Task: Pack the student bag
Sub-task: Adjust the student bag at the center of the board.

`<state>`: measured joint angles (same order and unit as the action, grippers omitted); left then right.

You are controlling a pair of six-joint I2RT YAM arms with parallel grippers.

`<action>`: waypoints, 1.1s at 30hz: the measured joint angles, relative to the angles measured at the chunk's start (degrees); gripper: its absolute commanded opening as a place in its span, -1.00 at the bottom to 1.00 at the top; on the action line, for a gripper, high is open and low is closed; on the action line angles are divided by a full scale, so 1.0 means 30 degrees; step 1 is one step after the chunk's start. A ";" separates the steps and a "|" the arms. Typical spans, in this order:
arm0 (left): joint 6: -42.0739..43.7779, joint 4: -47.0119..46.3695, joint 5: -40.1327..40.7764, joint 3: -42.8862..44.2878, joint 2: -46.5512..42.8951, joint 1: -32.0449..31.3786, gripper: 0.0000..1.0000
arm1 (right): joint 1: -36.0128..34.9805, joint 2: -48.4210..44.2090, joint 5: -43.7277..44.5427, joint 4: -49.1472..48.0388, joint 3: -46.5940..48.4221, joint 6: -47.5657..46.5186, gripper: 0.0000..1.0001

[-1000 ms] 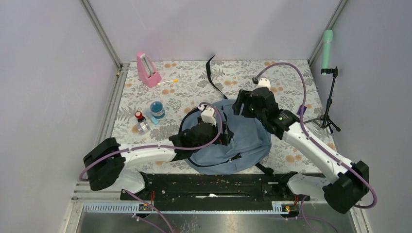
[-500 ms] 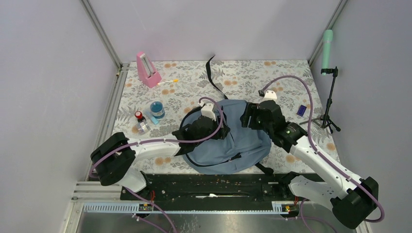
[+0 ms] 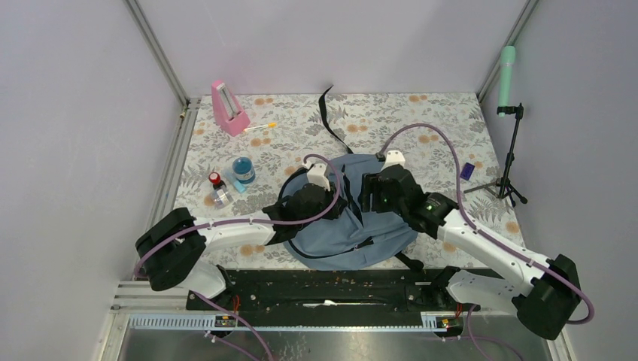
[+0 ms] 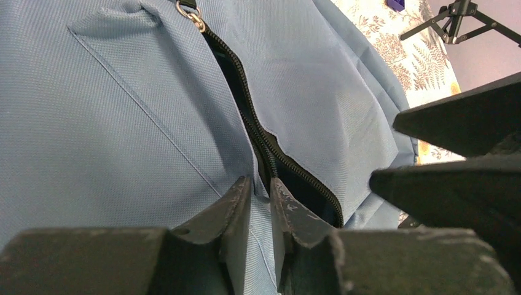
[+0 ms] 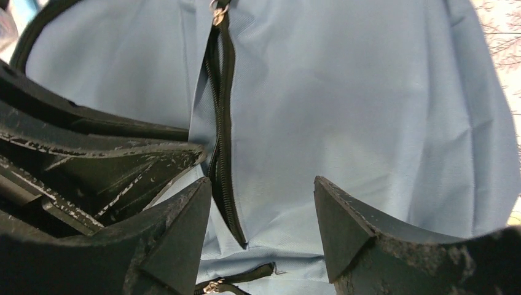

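student bag (image 3: 338, 241): grey-blue, dark zipper (image 4: 246, 98) part-open, flat at near middle of floral desk (image 3: 301, 128) | left fingers (image 4: 236, 200): nipped on its fabric by zipper | right fingers (image 5: 184, 221): apart, over it

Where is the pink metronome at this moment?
In the top view, the pink metronome stands near the table's far left corner, beside a small white and yellow stick.

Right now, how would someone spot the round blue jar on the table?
Find the big grey-blue backpack in the middle of the flowered table. Just left of it stand small containers. The jar is the wider one, blue, farther back than the red-capped bottle.
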<state>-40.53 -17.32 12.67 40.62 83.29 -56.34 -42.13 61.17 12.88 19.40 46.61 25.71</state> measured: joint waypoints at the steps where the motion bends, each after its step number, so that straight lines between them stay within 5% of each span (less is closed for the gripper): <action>1: 0.0000 0.0015 0.0000 0.0000 0.0000 0.0000 -0.69 | -0.0306 0.0204 0.0051 -0.0007 0.0000 -0.0058 0.37; 5: -0.0015 0.0051 0.0000 0.0000 0.0000 0.0022 -0.87 | -0.1231 0.1013 0.0459 -0.0051 0.0000 -0.0313 0.37; 16: -0.0007 0.0102 -0.0015 -0.0095 0.0007 0.0211 -0.99 | -0.3490 0.3665 0.2958 0.0729 0.0882 -0.1486 0.19; 21: -0.0007 0.0102 -0.0022 -0.0095 0.0022 0.0240 -1.00 | -0.3971 0.4728 0.4874 0.1486 0.1814 -0.1501 -0.25; 25: 0.0000 0.0036 -0.0007 -0.0087 0.0197 0.0284 -1.00 | -0.4211 0.5304 0.6142 0.2339 0.2659 -0.1399 -1.00; 33: -0.0022 0.0066 0.0015 0.0852 0.1639 0.0393 -1.00 | -0.4262 0.4838 0.7512 0.3140 0.3162 -0.0809 -1.00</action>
<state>-40.60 -17.12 12.71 43.18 88.20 -55.16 -54.92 75.68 35.42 28.82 56.10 23.29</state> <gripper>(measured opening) 0.006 0.023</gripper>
